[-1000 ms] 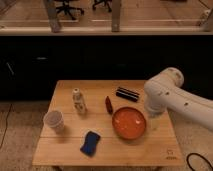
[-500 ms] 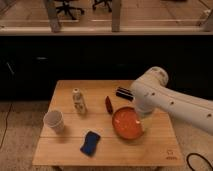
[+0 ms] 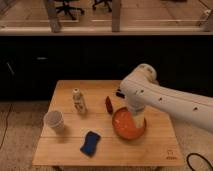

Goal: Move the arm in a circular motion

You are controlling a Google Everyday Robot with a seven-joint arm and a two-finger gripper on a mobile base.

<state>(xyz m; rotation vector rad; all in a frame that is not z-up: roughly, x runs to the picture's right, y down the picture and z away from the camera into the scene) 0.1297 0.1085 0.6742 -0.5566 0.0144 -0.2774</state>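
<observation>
"White arm [image 3: 165,97] comes in over the table's [image 3: 65,152] right edge, elbow above the far side. Where do we have the gripper [image 3: 138,121]?"

"Pointing down over the orange bowl [image 3: 121,132], near the right edge. Open or closed, we cannot tell. We'd want to be clear of that rim for circling."

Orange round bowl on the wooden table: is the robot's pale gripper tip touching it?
Cannot tell. In the camera view the gripper hangs over the orange round bowl, overlapping its inside, but this view shows neither contact nor gap.
</observation>
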